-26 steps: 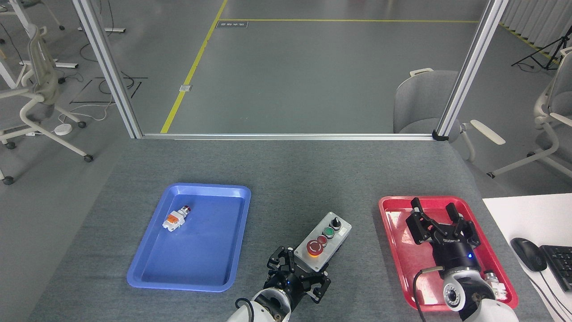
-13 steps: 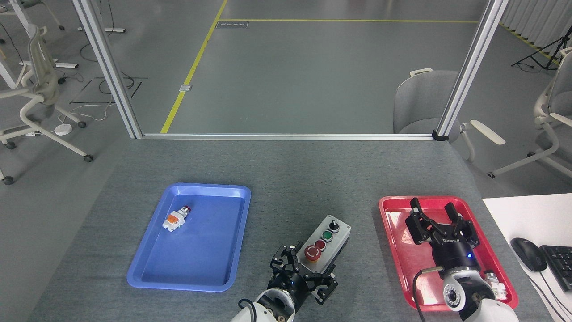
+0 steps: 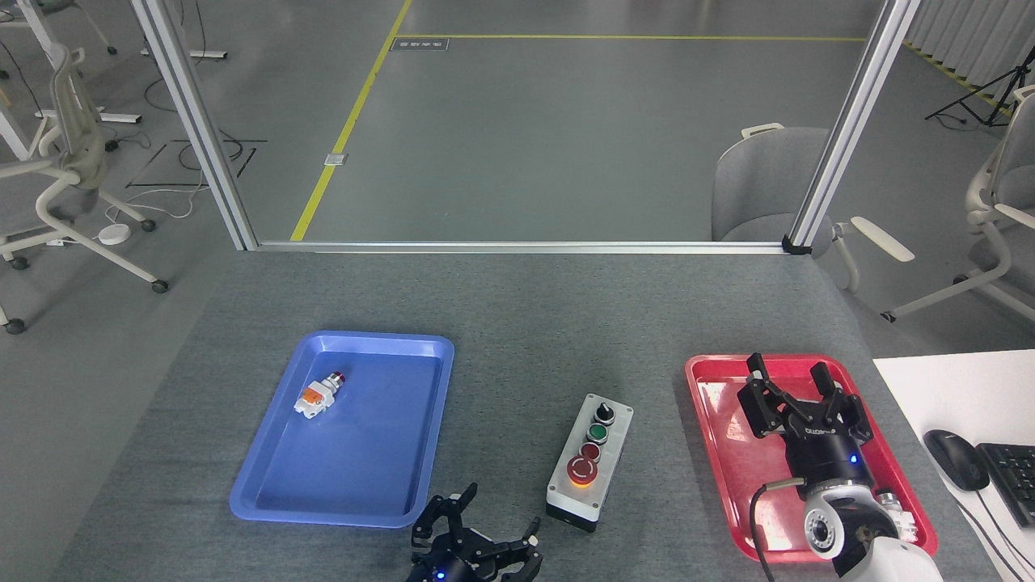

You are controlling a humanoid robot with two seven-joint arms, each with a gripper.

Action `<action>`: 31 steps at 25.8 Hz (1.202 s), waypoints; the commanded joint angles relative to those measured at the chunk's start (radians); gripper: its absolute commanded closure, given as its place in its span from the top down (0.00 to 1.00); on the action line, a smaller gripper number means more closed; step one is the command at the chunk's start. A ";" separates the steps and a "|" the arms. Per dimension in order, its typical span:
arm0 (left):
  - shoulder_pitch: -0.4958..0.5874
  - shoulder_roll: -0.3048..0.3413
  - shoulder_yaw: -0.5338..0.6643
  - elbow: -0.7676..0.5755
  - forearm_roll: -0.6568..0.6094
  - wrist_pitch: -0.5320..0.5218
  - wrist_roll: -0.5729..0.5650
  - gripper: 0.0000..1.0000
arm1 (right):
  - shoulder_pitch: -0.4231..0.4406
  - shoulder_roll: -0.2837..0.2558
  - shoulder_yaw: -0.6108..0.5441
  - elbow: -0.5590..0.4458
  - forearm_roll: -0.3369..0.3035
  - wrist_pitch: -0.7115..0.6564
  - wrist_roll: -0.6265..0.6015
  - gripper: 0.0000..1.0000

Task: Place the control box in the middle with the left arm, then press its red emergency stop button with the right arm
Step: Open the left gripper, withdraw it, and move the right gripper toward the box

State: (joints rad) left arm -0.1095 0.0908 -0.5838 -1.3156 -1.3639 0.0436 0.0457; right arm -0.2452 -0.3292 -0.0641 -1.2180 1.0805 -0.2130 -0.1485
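A: Entry, head view. You have the control box point(image 3: 589, 461) resting on the grey table point(image 3: 517, 307), between the blue tray point(image 3: 267, 493) and the red tray point(image 3: 702, 388), touching neither. It lies at a slight angle, black knob point(image 3: 602, 413) at the far end, green button point(image 3: 596, 433) next, small red button point(image 3: 590, 450) after it.

B: And the red emergency stop button point(image 3: 582, 470)?

A: Nearest you on the box, on its yellow-orange ring, nothing touching it.

B: Left gripper point(image 3: 481, 541)?

A: At the bottom edge, near the box on its left but apart from it. Your fingers point(image 3: 453, 505) are spread wide and hold nothing.

B: Right gripper point(image 3: 792, 388)?

A: Over the red tray, well apart from the box. Fingers point(image 3: 758, 376) are parted in a V, nothing between them. White lettering and a blue light show on the body.

B: Anything else on record?

A: A small white-and-orange push-button part point(image 3: 318, 395) lies in the blue tray's far left portion. A small metal part point(image 3: 893, 505) sits in the red tray's near right corner, partly behind your right wrist.
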 commanded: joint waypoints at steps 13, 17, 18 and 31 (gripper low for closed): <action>0.152 0.063 0.691 -0.301 0.144 -0.202 0.060 0.99 | -0.031 -0.005 0.010 0.026 0.001 -0.437 -0.002 0.00; 0.106 0.061 0.726 -0.231 0.144 -0.188 0.060 0.99 | -0.036 -0.002 0.044 0.028 0.002 -0.572 0.006 0.00; 0.096 0.061 0.726 -0.215 0.143 -0.163 0.060 0.99 | -0.036 -0.002 0.059 0.029 0.004 -0.572 0.012 0.00; 0.030 0.063 0.716 -0.114 0.135 0.024 0.063 0.99 | -0.126 0.076 0.276 0.195 0.013 -0.572 0.221 0.00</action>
State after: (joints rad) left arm -0.0791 0.1534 0.1349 -1.4376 -1.2289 0.0645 0.1091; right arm -0.3646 -0.2680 0.1694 -1.0425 1.0894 -0.7844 0.0640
